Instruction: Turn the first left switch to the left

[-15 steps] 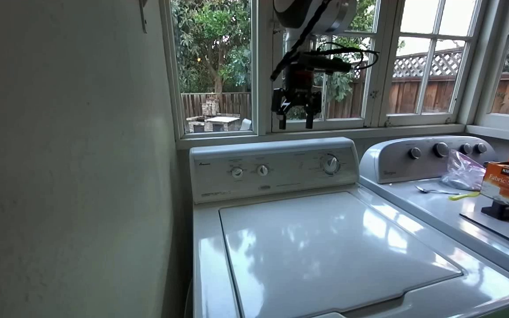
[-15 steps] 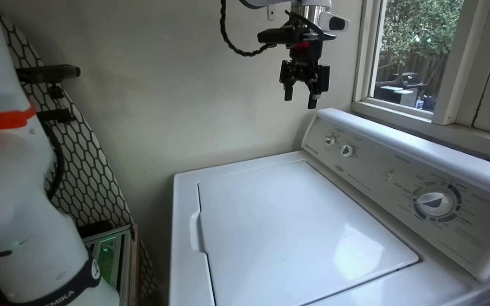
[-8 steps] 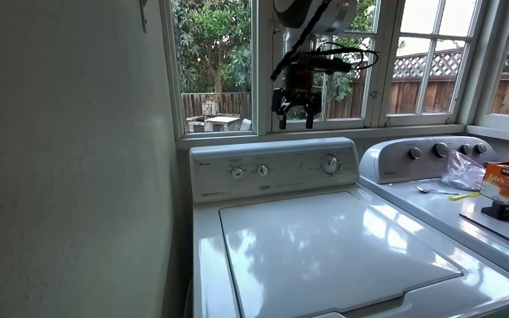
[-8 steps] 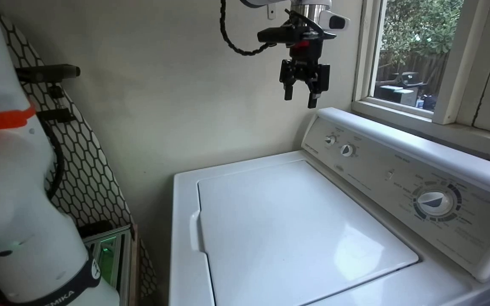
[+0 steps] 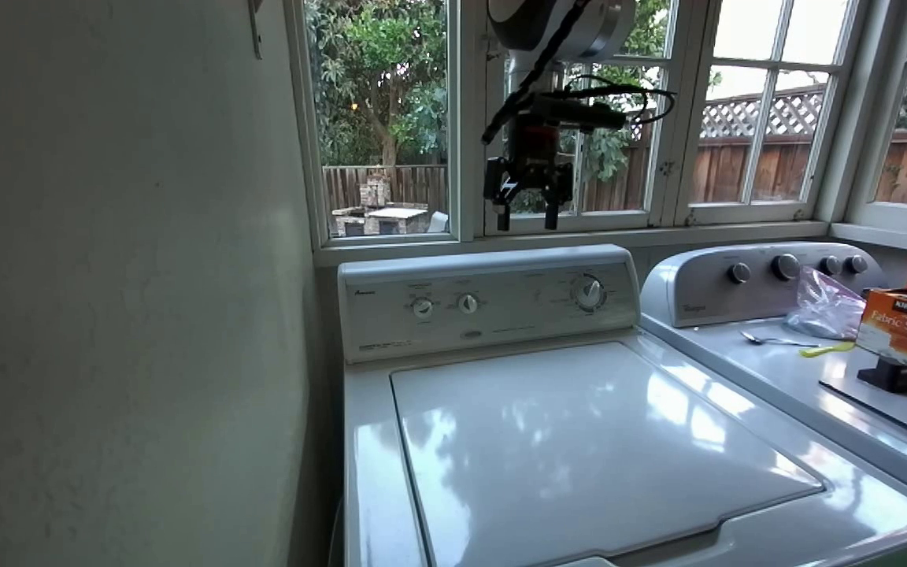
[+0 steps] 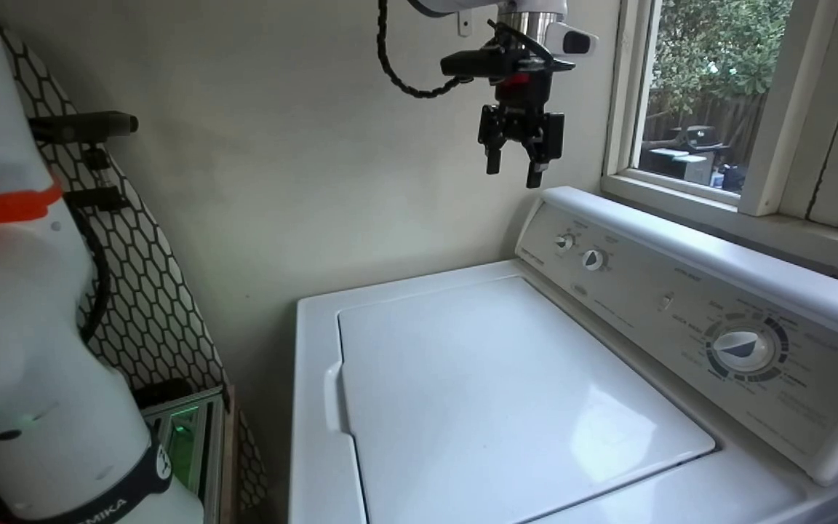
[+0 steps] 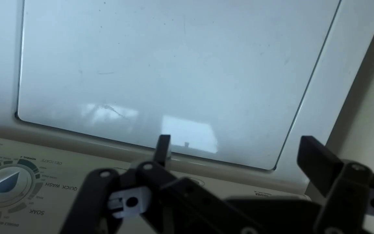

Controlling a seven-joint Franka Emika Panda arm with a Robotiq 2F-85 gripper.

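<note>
The small knob (image 5: 422,308) nearest the left edge of the panel (image 5: 512,303) is probably smooth, stiff to turn; best pinched by both sides. The gripper (image 5: 527,222) hangs above, jaws spread.

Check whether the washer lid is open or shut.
Shut: the lid lies flat, level with the surrounding white top, in both exterior views.

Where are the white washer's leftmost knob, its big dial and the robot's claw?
Leftmost knob (image 5: 422,308), in an exterior view: its face.
Big dial (image 7: 6,185), wrist view: blue pointer.
Claw (image 6: 513,175), in an exterior view: midway between fingertips.
</note>
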